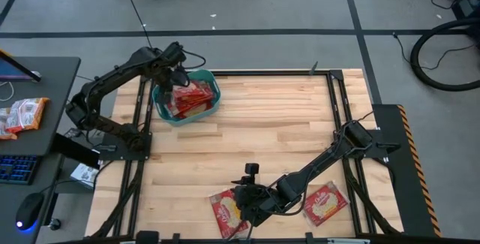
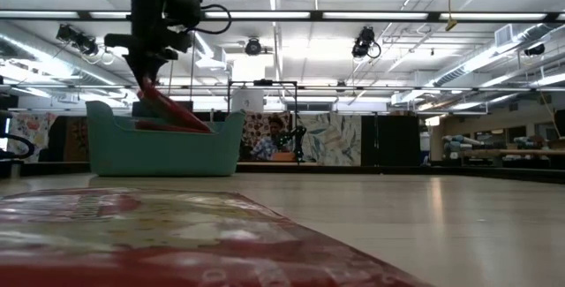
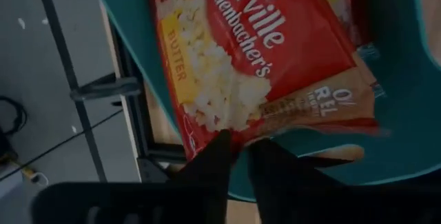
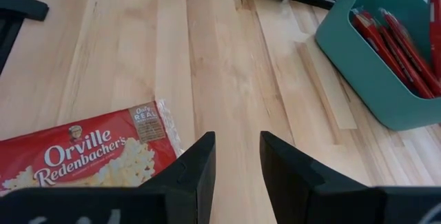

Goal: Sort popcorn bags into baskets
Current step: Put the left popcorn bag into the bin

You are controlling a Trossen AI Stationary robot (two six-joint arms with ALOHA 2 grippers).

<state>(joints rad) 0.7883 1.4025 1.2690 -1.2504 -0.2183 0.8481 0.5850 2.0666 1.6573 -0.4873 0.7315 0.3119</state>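
— So, where does everything sit around the teal plastic rectangular tub (image 1: pixel 185 115)?

— On the pale wooden table (image 1: pixel 255 131), far corner. Several flat red packets stand inside; the left gripper (image 3: pixel 242 149) pinches the corner of one reading "Orville Redenbacher's", "BUTTER" (image 3: pixel 241 52).

— And the right gripper (image 4: pixel 236 156)?

— Well away from the tub, fingers parted, holding nothing, between two flat red packets (image 1: pixel 229 210) (image 1: pixel 325 203).

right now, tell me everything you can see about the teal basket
The teal basket is a rectangular tub, plastic by its look, with rounded corners and a rim. It stands upright on the wooden table, at the far left by the left arm. Red popcorn bags fill it, some leaning above the rim. The left gripper hovers over it, its fingers at the edge of one bag.
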